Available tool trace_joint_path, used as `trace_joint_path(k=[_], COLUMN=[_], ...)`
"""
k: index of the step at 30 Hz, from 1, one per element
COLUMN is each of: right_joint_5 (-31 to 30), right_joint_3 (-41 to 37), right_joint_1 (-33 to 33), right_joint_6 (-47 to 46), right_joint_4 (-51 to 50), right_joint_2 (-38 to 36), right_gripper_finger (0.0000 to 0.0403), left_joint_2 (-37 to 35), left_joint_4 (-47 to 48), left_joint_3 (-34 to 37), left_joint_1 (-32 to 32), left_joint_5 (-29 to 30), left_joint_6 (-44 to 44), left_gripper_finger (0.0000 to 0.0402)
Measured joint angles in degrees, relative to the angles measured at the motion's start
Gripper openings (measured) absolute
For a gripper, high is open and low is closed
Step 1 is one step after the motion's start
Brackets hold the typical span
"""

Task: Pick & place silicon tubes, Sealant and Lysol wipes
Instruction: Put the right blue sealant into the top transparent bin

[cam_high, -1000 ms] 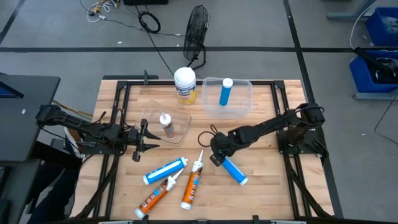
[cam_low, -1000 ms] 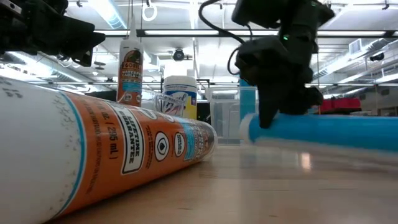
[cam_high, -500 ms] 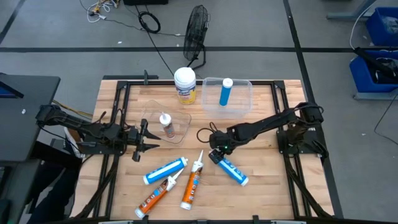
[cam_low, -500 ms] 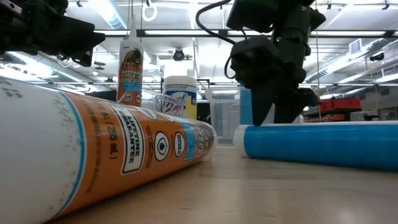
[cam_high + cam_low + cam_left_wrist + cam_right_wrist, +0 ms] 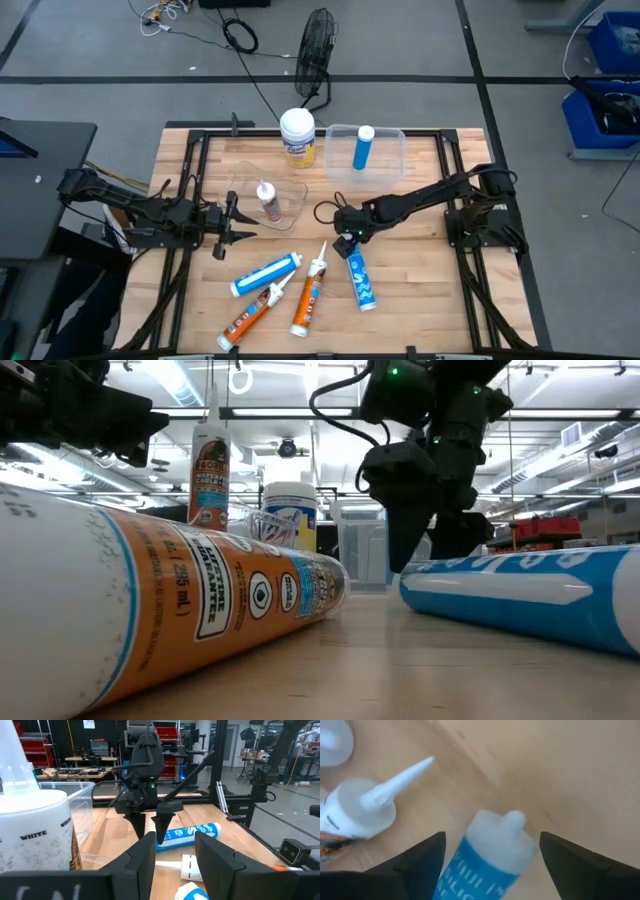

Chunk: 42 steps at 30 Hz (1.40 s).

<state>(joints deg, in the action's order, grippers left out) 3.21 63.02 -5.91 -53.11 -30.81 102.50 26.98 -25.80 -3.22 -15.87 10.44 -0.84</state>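
Near the table's [image 5: 450, 300] middle, the right gripper [image 5: 348, 238] is hovering with fingers spread wide, straddling the capped end of a blue tube [image 5: 360, 280] without touching it. Lysol wipes [image 5: 297, 136] are standing upright at the far edge, well apart. Three blue tubes and three orange cartridges are showing. Left gripper [image 5: 238, 223] is waiting, parted.

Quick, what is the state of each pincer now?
Left pincer: open, holding nothing.
Right pincer: open, astride the blue tube, not gripping it.

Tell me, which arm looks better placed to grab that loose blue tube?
The right. Its open claw hangs right over the blue tube's nozzle end, while the left claw waits across the table.
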Motion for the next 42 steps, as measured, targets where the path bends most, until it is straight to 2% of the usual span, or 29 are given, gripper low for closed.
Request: trace_joint_path(k=[10,13,20,24,27,35,38,42], right_joint_5=[5.42,5.17,7.79,9.60,9.54,9.49,9.28,9.50], right_joint_3=[0.24,0.16,-0.02,-0.07,-0.07,-0.04,-0.04,-0.04], right_joint_1=[2.95,2.95,2.75,2.69,2.40,1.64,0.51,-1.26], right_joint_6=[-3.05,-3.43,-4.43,-3.39,-3.12,-4.38,-6.04,-8.13], right_joint_4=[-0.82,-1.41,-1.98,-1.70,-2.03,-4.54,-6.42,-6.33], right_joint_2=[3.81,3.56,1.97,1.97,1.97,1.68,1.68,1.68], right_gripper_finger=[0.0286,0.0256,0.0159,0.0140,0.0167,0.0309,0.0334,0.0336], left_joint_2=[0.01,0.00,0.00,0.00,0.00,0.00,0.00,0.00], left_joint_4=[-0.01,-0.04,-0.04,-0.02,-0.03,-0.02,-0.04,-0.03], left_joint_3=[0.00,0.00,0.00,0.00,0.00,0.00,0.00,0.00], left_joint_1=[0.01,0.00,0.00,0.01,0.00,0.01,0.01,0.01], left_joint_5=[0.00,-0.02,-0.01,0.00,0.00,-0.02,0.00,0.00], left_joint_6=[0.00,0.00,0.00,0.00,0.00,0.02,0.01,0.00], left_gripper_finger=[0.0142,0.0142,0.0142,0.0142,0.0142,0.0142,0.0142,0.0142])
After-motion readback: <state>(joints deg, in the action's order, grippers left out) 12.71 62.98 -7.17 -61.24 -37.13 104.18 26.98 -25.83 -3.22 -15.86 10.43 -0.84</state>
